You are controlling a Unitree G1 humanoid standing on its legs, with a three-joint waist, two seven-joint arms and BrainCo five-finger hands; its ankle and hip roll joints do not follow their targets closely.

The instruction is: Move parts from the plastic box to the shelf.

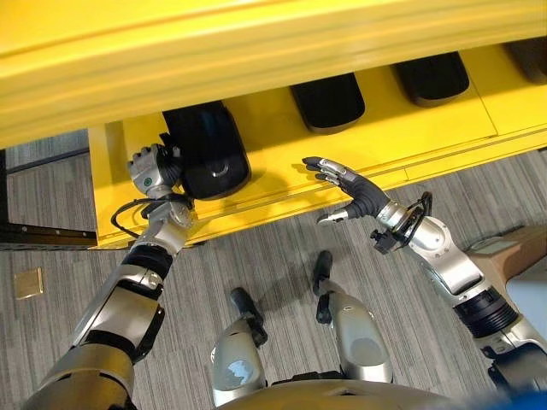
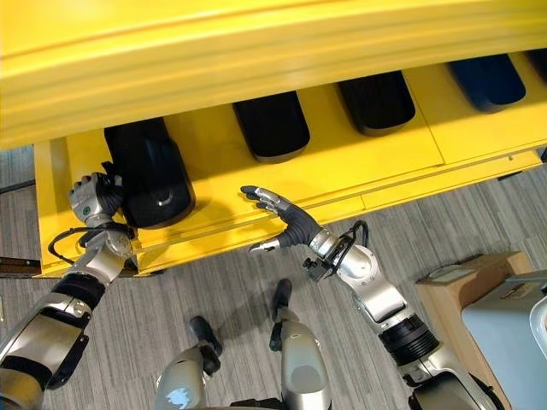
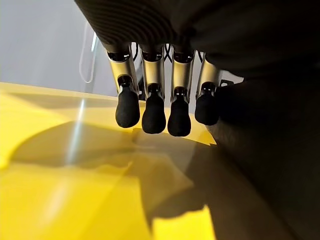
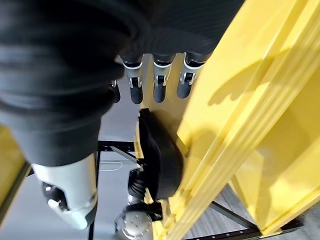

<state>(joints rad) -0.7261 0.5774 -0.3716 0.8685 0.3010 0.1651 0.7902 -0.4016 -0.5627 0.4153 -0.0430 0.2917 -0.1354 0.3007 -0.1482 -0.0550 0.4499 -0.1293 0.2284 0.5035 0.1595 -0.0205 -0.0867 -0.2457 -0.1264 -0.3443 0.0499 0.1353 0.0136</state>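
A large black part (image 1: 209, 154) lies on the yellow shelf (image 1: 282, 141) at its left end. My left hand (image 1: 154, 171) is against that part's left side. In the left wrist view its fingers (image 3: 155, 107) are closed over the yellow board, gripping the dark part (image 3: 260, 150) beside them. My right hand (image 1: 350, 192) hovers open at the shelf's front lip, right of the part, fingers spread and holding nothing. The right wrist view looks along the lip to the same part (image 4: 160, 160).
Two more black parts (image 1: 329, 101) (image 1: 432, 77) and a blue one (image 2: 487, 81) lie further right on the shelf. An upper yellow board (image 1: 256, 43) overhangs them. A pale plastic box (image 2: 513, 325) on a brown stand (image 2: 461, 286) is at the right.
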